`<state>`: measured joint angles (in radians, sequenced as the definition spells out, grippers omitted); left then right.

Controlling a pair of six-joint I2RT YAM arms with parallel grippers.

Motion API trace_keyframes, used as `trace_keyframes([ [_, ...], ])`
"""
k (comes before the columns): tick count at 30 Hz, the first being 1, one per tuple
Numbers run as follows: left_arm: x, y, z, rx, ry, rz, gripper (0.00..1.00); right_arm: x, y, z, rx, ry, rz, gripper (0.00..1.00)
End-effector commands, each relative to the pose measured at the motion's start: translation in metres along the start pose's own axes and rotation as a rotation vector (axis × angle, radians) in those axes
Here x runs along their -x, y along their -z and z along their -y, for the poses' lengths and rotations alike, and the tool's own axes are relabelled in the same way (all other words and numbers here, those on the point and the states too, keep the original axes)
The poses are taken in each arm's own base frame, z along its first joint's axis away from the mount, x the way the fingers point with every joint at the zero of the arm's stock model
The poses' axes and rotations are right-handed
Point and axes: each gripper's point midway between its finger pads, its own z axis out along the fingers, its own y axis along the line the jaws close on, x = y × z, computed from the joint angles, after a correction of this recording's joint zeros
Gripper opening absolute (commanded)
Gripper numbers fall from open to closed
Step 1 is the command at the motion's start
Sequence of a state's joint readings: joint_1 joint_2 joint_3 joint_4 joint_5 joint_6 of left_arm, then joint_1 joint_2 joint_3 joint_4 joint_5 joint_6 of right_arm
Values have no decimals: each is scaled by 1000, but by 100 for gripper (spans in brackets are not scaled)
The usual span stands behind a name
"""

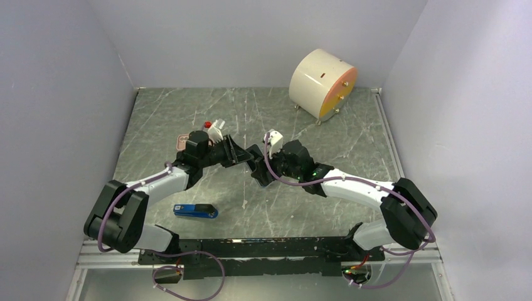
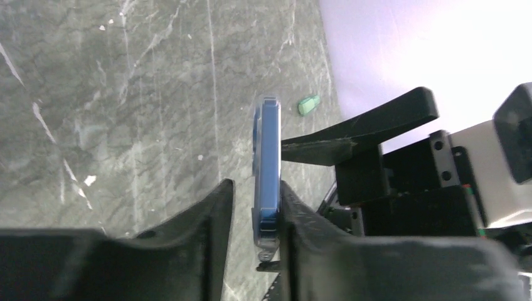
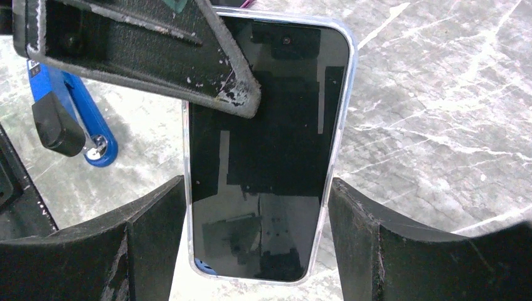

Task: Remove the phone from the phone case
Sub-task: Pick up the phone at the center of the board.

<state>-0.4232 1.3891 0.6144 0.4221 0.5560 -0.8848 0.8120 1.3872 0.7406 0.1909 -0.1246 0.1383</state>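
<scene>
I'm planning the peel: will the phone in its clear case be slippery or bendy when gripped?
Probably slippery: the phone has a glossy screen showing reflections. The clear case looks thin at its rim, so it likely flexes while the phone stays stiff.

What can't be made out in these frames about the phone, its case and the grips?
Right wrist: a left gripper finger covers the phone's upper left corner; the back faces away.
Left wrist: the phone is edge-on, so screen and case fit are unseen; whether both fingers press it is unclear.
Top external: the right gripper and the left one crowd over the phone, too small to read.
</scene>
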Motion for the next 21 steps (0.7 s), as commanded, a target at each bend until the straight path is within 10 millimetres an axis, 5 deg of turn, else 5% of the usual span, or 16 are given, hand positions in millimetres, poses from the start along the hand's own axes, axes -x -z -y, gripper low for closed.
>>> trace_keyframes([
  [1, 26, 5, 40, -99, -80, 72, 29, 66, 9, -16, 67, 33, 206, 41],
  [8, 42, 14, 54, -119, -83, 145, 3, 89, 28, -9, 32, -24, 320, 65],
  [13, 64, 31, 64, -126, -71, 247, 3, 105, 51, -3, 39, -86, 414, 82],
  [21, 97, 63, 81, -145, -40, 444, 3, 121, 86, -1, 97, -189, 579, 96],
])
